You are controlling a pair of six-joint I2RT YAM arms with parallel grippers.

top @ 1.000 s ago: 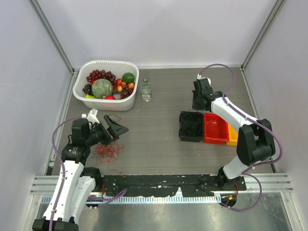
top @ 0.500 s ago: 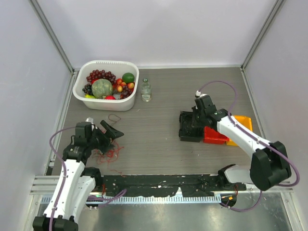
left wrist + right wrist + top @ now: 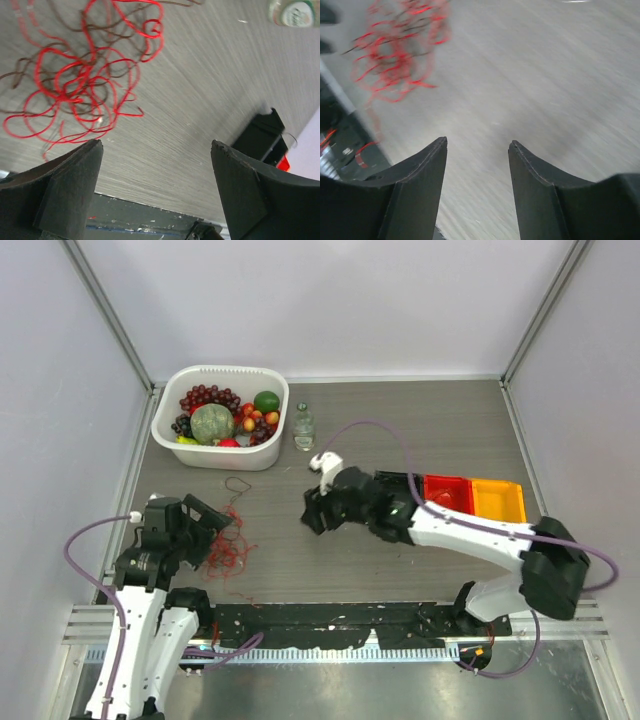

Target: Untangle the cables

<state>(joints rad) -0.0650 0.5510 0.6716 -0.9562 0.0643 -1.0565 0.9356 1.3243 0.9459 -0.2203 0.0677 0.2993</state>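
Note:
The cables [image 3: 232,546] lie as a loose clump of thin red and dark brown wires on the grey table, with one brown loop [image 3: 238,485] stretched out behind it. In the left wrist view the cables [image 3: 85,75] lie beyond the fingertips, untouched. My left gripper [image 3: 214,521] [image 3: 155,145] hovers at the clump's left edge, open, with only bare table between its jaws. My right gripper [image 3: 310,517] [image 3: 477,142] reaches in from the right with a gap of table before the clump, open and holding nothing. In the blurred right wrist view the cables [image 3: 400,55] show ahead to the left.
A white tub [image 3: 166,426] of fruit stands at the back left, with a small clear bottle [image 3: 303,428] [image 3: 295,12] beside it. Red [image 3: 447,492] and orange [image 3: 497,498] bins sit at right, a black bin [image 3: 260,137] partly behind the right arm. A black strip [image 3: 330,625] lines the near edge.
The right arm swung from the bins leftward across the table toward the clump, and its jaws opened. The left gripper drew back left and nearer, staying open.

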